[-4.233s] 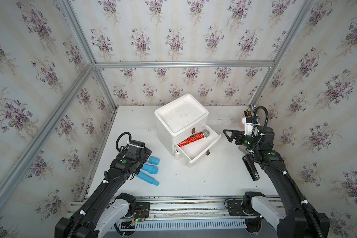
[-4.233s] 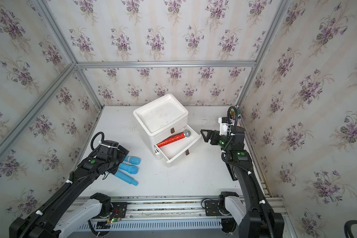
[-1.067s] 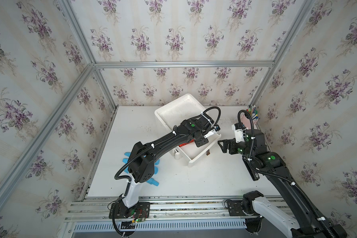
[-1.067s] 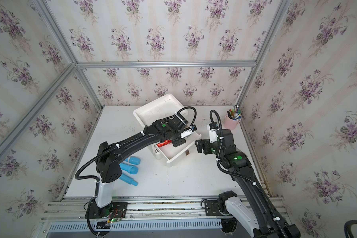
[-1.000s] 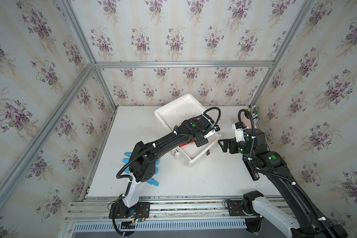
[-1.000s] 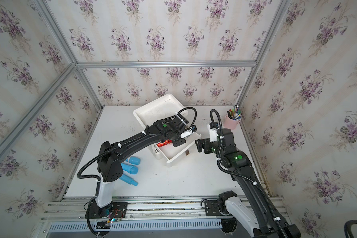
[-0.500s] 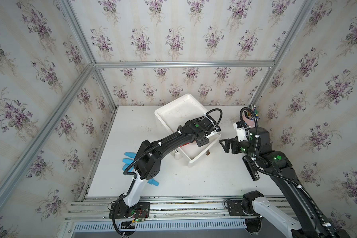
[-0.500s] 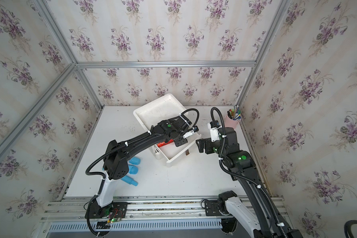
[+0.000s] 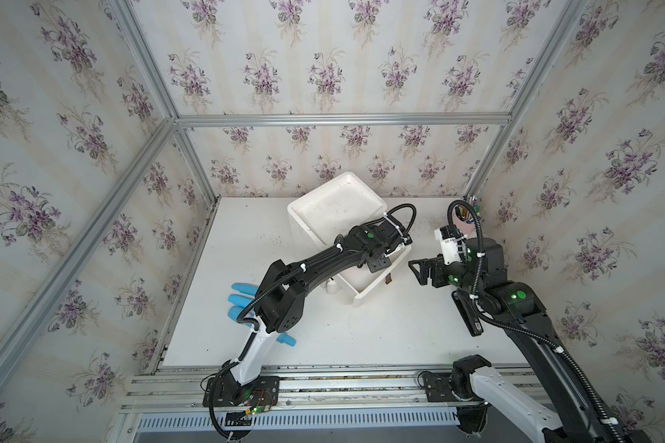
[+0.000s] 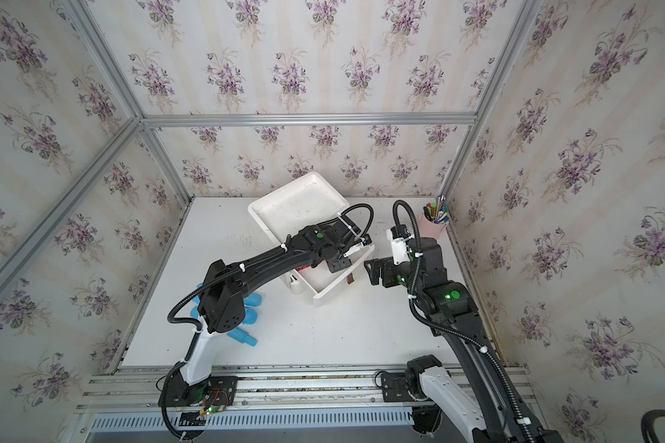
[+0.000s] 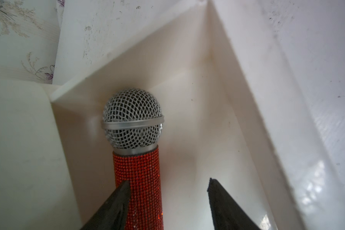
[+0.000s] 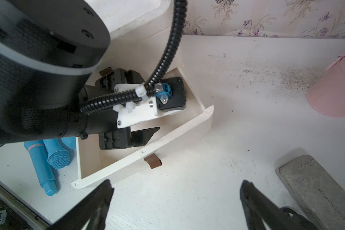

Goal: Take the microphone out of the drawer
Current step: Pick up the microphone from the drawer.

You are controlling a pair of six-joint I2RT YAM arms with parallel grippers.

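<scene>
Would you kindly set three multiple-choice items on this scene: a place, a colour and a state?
1. Where does the red microphone lie? A in a basket; B in the open drawer; C on a shelf.
2. What colour is the cup holding pens? A green; B pink; C yellow.
3. How is the right gripper? A open, holding nothing; B shut on the microphone; C shut on the cup.
Answers: B, the left wrist view shows it on the drawer's floor; B, its wall is pink; A, its jaws stand wide apart, empty.
</scene>
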